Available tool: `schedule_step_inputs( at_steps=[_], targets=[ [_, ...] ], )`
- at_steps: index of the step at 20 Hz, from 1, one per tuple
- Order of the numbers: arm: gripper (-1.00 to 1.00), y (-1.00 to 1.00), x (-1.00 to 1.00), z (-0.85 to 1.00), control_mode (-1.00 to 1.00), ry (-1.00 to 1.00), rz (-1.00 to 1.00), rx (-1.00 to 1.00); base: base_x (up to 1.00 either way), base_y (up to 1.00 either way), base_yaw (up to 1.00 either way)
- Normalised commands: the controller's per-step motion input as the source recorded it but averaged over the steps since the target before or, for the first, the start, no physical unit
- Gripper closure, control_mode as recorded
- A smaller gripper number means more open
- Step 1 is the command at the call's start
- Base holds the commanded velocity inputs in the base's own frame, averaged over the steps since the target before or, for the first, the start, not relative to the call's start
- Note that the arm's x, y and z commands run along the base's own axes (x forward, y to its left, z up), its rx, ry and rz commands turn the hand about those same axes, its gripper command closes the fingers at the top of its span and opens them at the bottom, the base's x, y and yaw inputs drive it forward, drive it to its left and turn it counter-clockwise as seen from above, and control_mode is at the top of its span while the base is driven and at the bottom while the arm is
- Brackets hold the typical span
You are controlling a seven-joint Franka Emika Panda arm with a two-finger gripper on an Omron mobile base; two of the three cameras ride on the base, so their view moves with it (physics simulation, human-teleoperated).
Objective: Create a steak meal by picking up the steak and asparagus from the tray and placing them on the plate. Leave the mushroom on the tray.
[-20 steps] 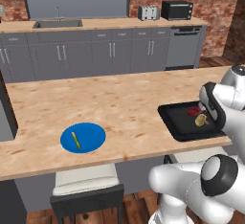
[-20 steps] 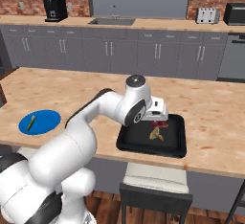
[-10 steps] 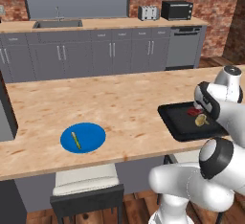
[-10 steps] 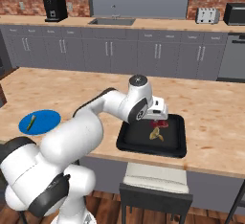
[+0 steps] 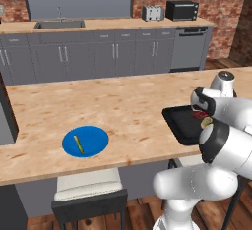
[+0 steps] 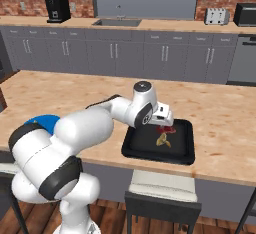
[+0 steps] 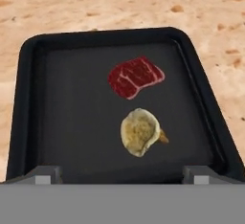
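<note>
Claw (image 7: 122, 173) open wide, empty, hanging over the near edge of the tray (image 7: 28, 103), which sits at the counter's (image 5: 123, 106) right end, near the front edge. Steak (image 7: 135, 77) lies mid-tray, beyond the mushroom (image 7: 139, 131); the two are near each other, not touching. Judgement: jaws are spread at the tray's near rim, short of the steak. Asparagus (image 5: 78, 143) already rests on the plate (image 5: 96, 136), well apart at the counter's left front, so only the steak remains.
</note>
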Motion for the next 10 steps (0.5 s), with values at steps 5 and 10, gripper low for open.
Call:
schedule_step_inputs(
  at_steps=[5, 10],
  targets=[
    [-1.00, 0.00, 0.33, -0.22, -1.00, 0.00, -0.12, 0.02, 0.00, 0.00, 0.00],
    [-1.00, -0.02, 0.33, -0.21, -1.00, 0.00, -0.09, 0.02, 0.00, 0.00, 0.00]
  ],
)
